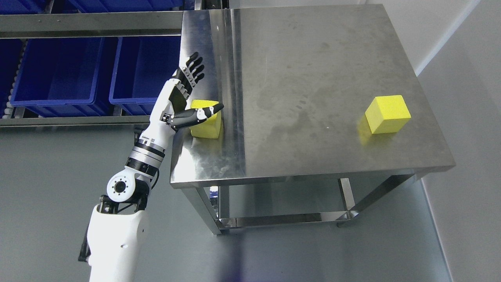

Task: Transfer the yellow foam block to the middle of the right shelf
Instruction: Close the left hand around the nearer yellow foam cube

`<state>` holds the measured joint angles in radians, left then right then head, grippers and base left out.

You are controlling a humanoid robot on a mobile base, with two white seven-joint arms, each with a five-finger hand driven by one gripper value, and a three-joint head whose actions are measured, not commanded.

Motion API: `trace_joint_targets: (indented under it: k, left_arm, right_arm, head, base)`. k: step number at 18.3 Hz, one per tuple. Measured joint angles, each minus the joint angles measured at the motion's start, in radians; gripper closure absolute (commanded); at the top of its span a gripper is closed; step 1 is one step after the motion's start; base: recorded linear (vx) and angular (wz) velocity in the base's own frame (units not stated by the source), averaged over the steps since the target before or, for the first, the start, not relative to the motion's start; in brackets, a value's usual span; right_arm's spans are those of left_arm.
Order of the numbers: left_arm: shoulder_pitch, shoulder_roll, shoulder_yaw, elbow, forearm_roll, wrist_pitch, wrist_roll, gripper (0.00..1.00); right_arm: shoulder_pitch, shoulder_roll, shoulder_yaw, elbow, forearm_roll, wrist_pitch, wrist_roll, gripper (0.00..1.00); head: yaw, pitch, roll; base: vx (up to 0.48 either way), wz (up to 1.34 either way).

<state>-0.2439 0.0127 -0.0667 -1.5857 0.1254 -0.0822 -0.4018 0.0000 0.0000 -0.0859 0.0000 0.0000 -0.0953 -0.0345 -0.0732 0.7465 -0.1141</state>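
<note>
My left arm comes in from lower left of frame, forearm angled up toward the steel table (313,156). Right arm not in frame.

Left hand (188,94) sits at the table's left edge, middle-left of frame. Four fingers (194,68) are extended and spread, pointing up-right, gripping nothing. Thumb (201,113) is stretched out sideways, lying across the top front of the near yellow foam block (207,125). Whether the thumb touches the foam or just passes above it, can't tell from this angle. Palm is beside the block's left face. Looks like a pre-grasp: hand wide so the block fits between thumb and fingers before I close.

That block rests on the left strip of the tabletop, close to the left edge and beside the raised fold line running front to back. Not lifted.

Second yellow foam block (387,113) sits well apart, right side of frame near the table's right edge, tilted a bit relative to the table sides. Untouched.

Farther back, upper left: blue bins (58,70) on a rack to the left of the table. No shelf on the right is visible in frame, only grey wall, so the drop-off spot is out of view.

Judgement: task at the start, grasp not closed yet. Risk is nudging the block off the left edge when closing.
</note>
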Motion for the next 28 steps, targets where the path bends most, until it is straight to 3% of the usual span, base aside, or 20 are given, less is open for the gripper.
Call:
trace_joint_targets:
  k: [6,8,12,18,19,21,26,28]
  left_arm:
    - [-0.014,0.066,-0.029,-0.025,-0.129,0.058,-0.116,0.0]
    - [-0.017,0.091,-0.035,-0.032,-0.181,0.059,-0.124,0.06]
    - [-0.03,0.127,-0.044,-0.04,-0.25,0.06,-0.14,0.27]
    - [-0.043,0.17,-0.053,-0.047,-0.316,0.067,-0.224,0.29]
    - [-0.044,0.174,-0.054,-0.048,-0.321,0.067,-0.23,0.35]
    - [-0.045,0.183,-0.056,-0.05,-0.33,0.07,-0.244,0.66]
    - [-0.048,0.195,-0.057,-0.053,-0.339,0.081,-0.253,0.73]
    - [-0.049,0.198,-0.058,-0.053,-0.341,0.085,-0.255,0.86]
  right_arm:
    - [0.0,0.0,0.0,0.0,0.0,0.0,0.0,0.0]
    - [0.0,0.0,0.0,0.0,0.0,0.0,0.0,0.0]
    - [0.0,0.0,0.0,0.0,0.0,0.0,0.0,0.0]
    - [0.0,0.0,0.0,0.0,0.0,0.0,0.0,0.0]
    - [0.0,0.0,0.0,0.0,0.0,0.0,0.0,0.0]
    - [0.0,0.0,0.0,0.0,0.0,0.0,0.0,0.0]
    - [0.0,0.0,0.0,0.0,0.0,0.0,0.0,0.0]
    - [0.0,0.0,0.0,0.0,0.0,0.0,0.0,0.0]
  head:
    - [0.0,0.0,0.0]
    - [0.0,0.0,0.0]
    - [0.0,0.0,0.0]
    - [0.0,0.0,0.0]
    - [0.0,0.0,0.0]
    - [0.0,0.0,0.0]
    - [0.0,0.0,0.0]
    - [0.0,0.0,0.0]
  base:
    - [0.0,0.0]
    - [0.0,0.0]
    - [0.0,-0.01]
    - [0.002,0.01]
    - [0.012,-0.02]
    - [0.006,-0.01]
    - [0.002,0.0]
    - [0.0,0.0]
